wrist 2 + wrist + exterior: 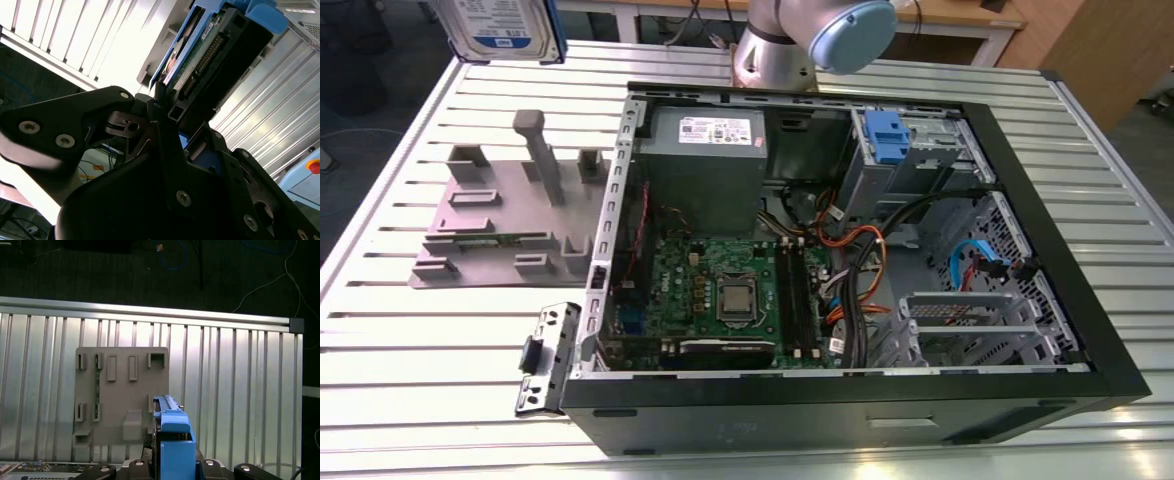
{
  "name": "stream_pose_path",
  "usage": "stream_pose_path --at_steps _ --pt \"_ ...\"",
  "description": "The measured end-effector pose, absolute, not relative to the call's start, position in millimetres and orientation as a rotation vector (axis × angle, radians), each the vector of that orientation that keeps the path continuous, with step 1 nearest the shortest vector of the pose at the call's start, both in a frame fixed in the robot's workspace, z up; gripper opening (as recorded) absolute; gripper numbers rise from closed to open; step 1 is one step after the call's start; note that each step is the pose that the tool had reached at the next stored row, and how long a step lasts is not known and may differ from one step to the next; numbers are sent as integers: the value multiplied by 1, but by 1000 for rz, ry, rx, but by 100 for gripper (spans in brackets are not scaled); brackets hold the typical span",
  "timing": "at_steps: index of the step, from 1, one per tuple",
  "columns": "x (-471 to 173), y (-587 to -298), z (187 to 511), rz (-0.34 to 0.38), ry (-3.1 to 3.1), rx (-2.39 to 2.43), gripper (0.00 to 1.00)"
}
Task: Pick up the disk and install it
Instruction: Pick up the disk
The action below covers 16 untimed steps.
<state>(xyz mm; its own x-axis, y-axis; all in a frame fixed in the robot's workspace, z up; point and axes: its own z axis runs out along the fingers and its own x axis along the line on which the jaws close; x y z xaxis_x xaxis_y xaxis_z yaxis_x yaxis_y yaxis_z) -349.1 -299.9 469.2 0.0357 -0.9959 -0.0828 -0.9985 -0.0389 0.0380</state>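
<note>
The hand [177, 122] is clamped on the disk [215, 45] by its blue bracket and holds it in the air, clear above the desk [400, 320]; the grey stand [122, 390] lies beneath the hand; the open computer case [854, 250] sits lower and off to one side. The pick-up looks done; installing is left to do, since the disk is in no bay yet.

Shiny ribbed metal table [400, 360], plastic-framed disk [500, 30]
</note>
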Motion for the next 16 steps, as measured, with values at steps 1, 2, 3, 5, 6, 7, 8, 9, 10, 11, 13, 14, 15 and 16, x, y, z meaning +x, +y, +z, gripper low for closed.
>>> stream_pose_path --at_steps 1,2,3,5,6,7,8,9,10,11,13,14,15,16 --pt "-348 -300 469 134 2157 -2239 36" --pt "-347 -300 469 134 2157 -2239 36" --pt "-346 -300 469 134 2157 -2239 36" --pt "-344 -300 469 134 2157 -2239 36" --pt "-343 -300 469 134 2157 -2239 36" --pt "-342 -300 469 134 2157 -2239 36" --pt "-341 -300 469 134 2157 -2239 36" --pt "-340 -300 469 134 2157 -2239 36" --pt "-339 -300 469 134 2157 -2239 36" --pt "-338 -300 469 134 2157 -2239 36" --pt "-336 -300 469 134 2157 -2239 36" --pt "-336 -300 469 134 2157 -2239 36" --pt "-335 -300 469 134 2157 -2239 36" --pt "-334 -300 469 134 2157 -2239 36"
